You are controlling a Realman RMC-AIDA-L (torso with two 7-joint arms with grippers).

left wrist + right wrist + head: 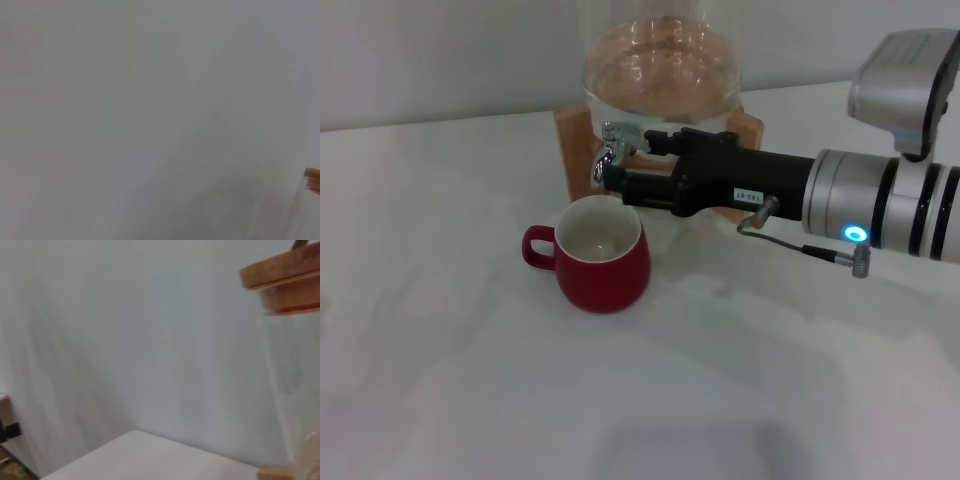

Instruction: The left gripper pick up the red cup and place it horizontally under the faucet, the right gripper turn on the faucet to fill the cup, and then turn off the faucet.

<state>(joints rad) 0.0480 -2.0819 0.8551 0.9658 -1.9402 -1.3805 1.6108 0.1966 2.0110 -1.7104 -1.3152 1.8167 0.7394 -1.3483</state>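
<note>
The red cup stands upright on the white table, handle to the left, its white inside showing. It is just in front of and below the chrome faucet on the glass water jar. My right gripper reaches in from the right at faucet height. Its two black fingers are apart, one above and one below the faucet's body, right at it. Whether they touch it I cannot tell. No water stream shows. My left gripper is out of view.
The jar rests on a wooden stand at the back of the white table. The right wrist view shows the jar's wooden lid and a pale wall. The left wrist view shows a plain pale surface.
</note>
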